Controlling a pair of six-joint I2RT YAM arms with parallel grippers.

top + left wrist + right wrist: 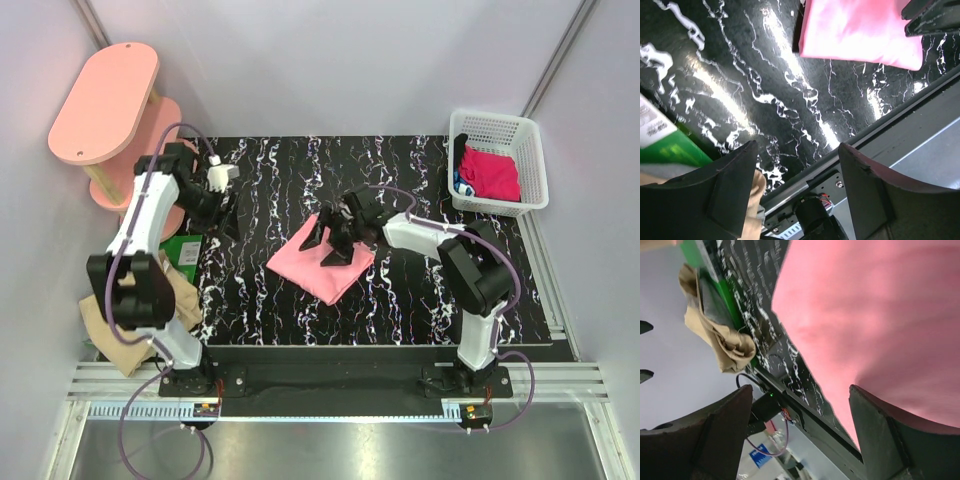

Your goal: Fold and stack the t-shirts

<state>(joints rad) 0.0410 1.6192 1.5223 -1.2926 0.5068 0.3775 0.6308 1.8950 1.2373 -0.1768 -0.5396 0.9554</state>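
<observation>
T-shirts: three counted. One light salmon-pink cloth shirt (322, 268) lies folded into a flat square at the middle of the black, white-veined marble-pattern table (270, 170). One tan-beige cloth shirt (115, 340) hangs crumpled over the table's left edge, beside the left arm's base. One magenta-red cloth shirt (492, 172) lies bunched in the white plastic lattice basket (495, 123) at the far right corner.

Grippers: two. Left gripper (800, 185) is above bare table to the left of the pink shirt, jaws wide apart, nothing between them. Right gripper (800, 435) is above the far part of the pink shirt, jaws wide, nothing held; contact with the cloth cannot be determined.

Three rigid pink oval shelf boards (105, 100) stand off the far left corner.
</observation>
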